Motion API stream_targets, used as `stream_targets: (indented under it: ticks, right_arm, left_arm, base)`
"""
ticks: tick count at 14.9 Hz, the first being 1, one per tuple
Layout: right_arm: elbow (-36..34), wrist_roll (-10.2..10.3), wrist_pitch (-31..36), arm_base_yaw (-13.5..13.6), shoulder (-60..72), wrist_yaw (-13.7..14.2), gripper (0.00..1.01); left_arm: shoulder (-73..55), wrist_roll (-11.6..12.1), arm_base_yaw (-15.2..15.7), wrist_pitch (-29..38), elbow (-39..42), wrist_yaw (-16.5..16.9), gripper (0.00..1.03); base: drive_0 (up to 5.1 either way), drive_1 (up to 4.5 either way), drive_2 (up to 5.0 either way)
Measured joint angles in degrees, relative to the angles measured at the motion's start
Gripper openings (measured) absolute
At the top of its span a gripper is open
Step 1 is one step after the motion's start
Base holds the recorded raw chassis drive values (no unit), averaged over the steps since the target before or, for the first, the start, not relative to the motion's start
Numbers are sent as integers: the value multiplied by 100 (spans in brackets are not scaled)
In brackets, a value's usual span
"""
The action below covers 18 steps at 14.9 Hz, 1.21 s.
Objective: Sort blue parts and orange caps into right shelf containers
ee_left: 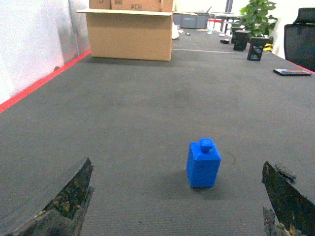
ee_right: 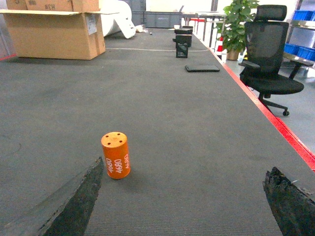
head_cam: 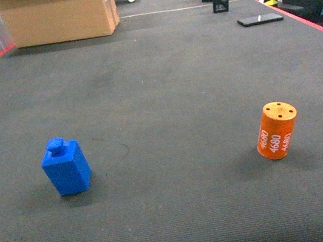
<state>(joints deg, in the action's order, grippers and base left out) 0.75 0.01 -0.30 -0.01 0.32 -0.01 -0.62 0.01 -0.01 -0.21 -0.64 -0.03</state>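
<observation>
— Which step are you working on?
— Starting the pick: both my jaws are hanging spread, holding nothing. The blue part [head_cam: 65, 167] is standing at eight o'clock, the orange cap [head_cam: 277, 130] at four, on the bench [head_cam: 162, 84].
— Next?
— Probably closing in on each; blue crates are showing in the background.

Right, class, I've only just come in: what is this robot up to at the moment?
Nothing is being handled yet. A blue block with a knob on top and an orange cylinder printed 4680 stand apart on the dark mat. The left pincer is open in front of the block, and the right pincer is open with the cylinder near its left finger. No blue crates show on the mat.
</observation>
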Motion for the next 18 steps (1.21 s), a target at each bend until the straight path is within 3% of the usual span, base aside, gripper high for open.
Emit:
stream_targets:
  ticks: [18]
  right_arm:
    - [0,0,0,0,0,-2,98]
  left_arm:
    - [0,0,0,-2,0,0,98]
  base:
    - [0,0,0]
